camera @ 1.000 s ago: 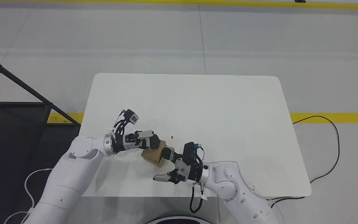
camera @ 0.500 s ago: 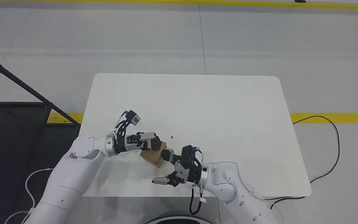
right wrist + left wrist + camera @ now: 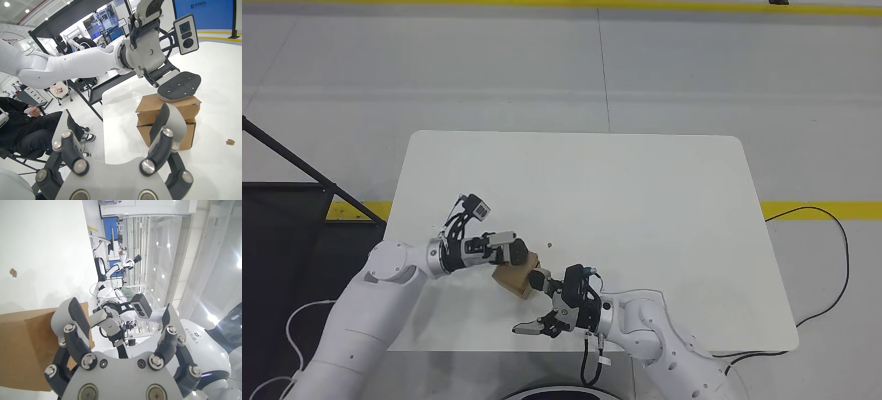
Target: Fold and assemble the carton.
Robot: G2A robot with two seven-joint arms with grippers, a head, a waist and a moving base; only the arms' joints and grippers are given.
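Your left gripper [image 3: 512,248] [image 3: 164,47] hangs over the brown carton [image 3: 514,277] [image 3: 147,106], fingers spread wide, one pad resting on its top flap. Your right gripper [image 3: 539,308] [image 3: 115,115], fingers likewise apart, waits just beside the carton, near the table's [image 3: 642,190] front edge.

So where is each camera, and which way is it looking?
Top view: sits on the robot above its arms, looking down at the white table; both arms show, meeting at the carton.
Left wrist view: sits on the left wrist, looking past the open left gripper, across the carton, toward the right gripper.
Right wrist view: sits on the right wrist, looking past its own open fingers at the carton and the left arm.
Shared: all three show the carton.
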